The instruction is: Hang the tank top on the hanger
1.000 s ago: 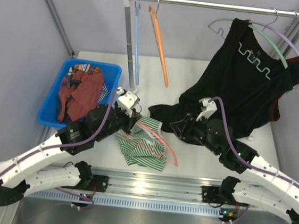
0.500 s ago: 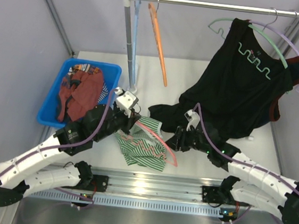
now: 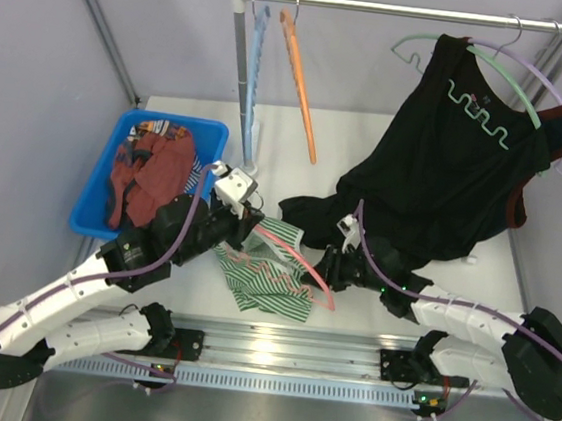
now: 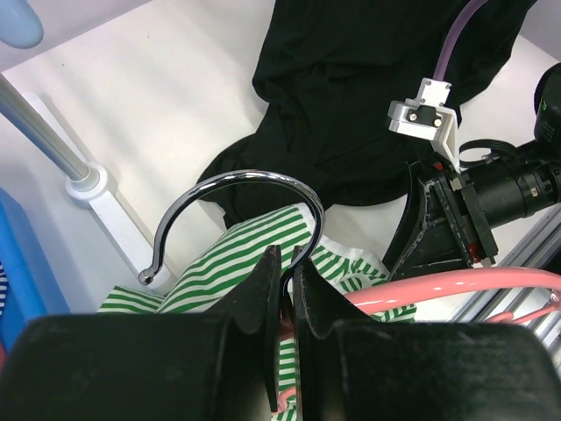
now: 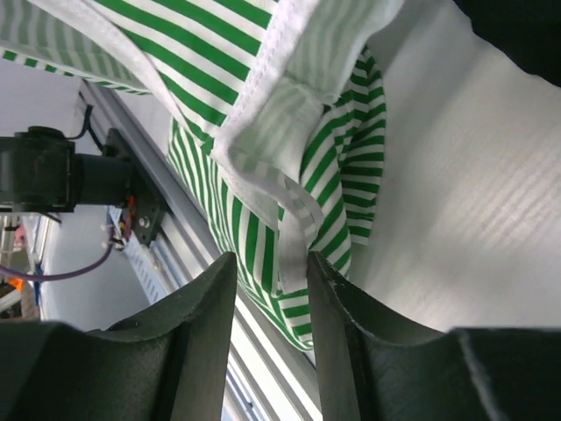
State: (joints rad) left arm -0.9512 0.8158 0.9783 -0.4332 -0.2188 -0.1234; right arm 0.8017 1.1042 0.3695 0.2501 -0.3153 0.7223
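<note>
The green-and-white striped tank top (image 3: 265,281) lies crumpled on the table between my arms. The pink hanger (image 3: 302,266) lies across it, one arm pointing to the near right. My left gripper (image 3: 256,231) is shut on the neck of the hanger's metal hook (image 4: 235,181); the left wrist view shows the wire pinched between the fingers (image 4: 287,263). My right gripper (image 3: 323,266) is low at the tank top's right edge. In the right wrist view its jaws (image 5: 270,267) stand apart, open, with the top's white trim strap (image 5: 294,230) hanging between them.
A blue bin (image 3: 100,192) with a red patterned cloth (image 3: 150,172) stands at the left. A large black garment (image 3: 457,159) hangs from the rack (image 3: 413,11) and spills onto the table behind my right arm. Orange (image 3: 300,84) and light blue (image 3: 258,77) hangers hang at the rack's left.
My right arm has stretched low and slid left to the tank top's edge, its jaws narrowing around the trim. The left gripper has kept its hold on the hook, barely moving.
</note>
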